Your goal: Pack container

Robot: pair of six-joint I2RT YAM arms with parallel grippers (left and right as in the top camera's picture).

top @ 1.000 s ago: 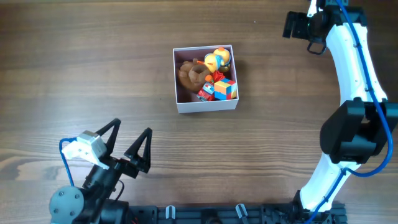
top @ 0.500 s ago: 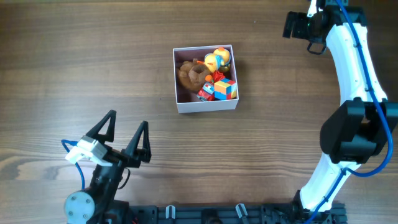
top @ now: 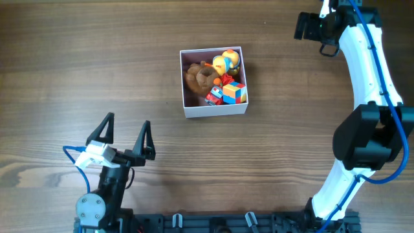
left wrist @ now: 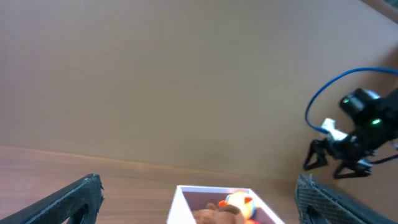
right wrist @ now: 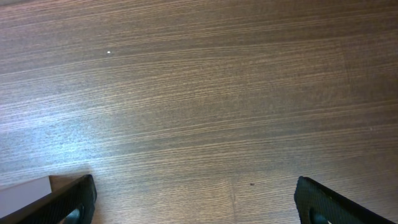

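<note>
several toys (top: 202, 79) sit inside the container (top: 213, 111), on the table (top: 77, 52) toward its far side | nothing loose seen outside it, so packing looks done | left gripper (top: 127, 120) jaws wide, empty, well apart from it | right gripper (right wrist: 194, 183) jaws wide, empty

**Container upright, open-topped, toys inside**

You have the container (top: 217, 110) sitting flat on the wooden table (top: 97, 65), a little above the middle of the overhead view. It is a square, shallow box, white outside and dusky pink inside, open at the top. Its sides run nearly square to the picture's edges. Inside you can see:

- a brown plush toy (top: 200, 79) on the left
- a yellow and orange toy (top: 226, 61) in the upper right corner
- a multicoloured cube (top: 235, 92) in the lower right corner
- a small red and blue toy (top: 215, 96) just beside the cube

Your left wrist view catches only part of the box, at the bottom edge.
</note>
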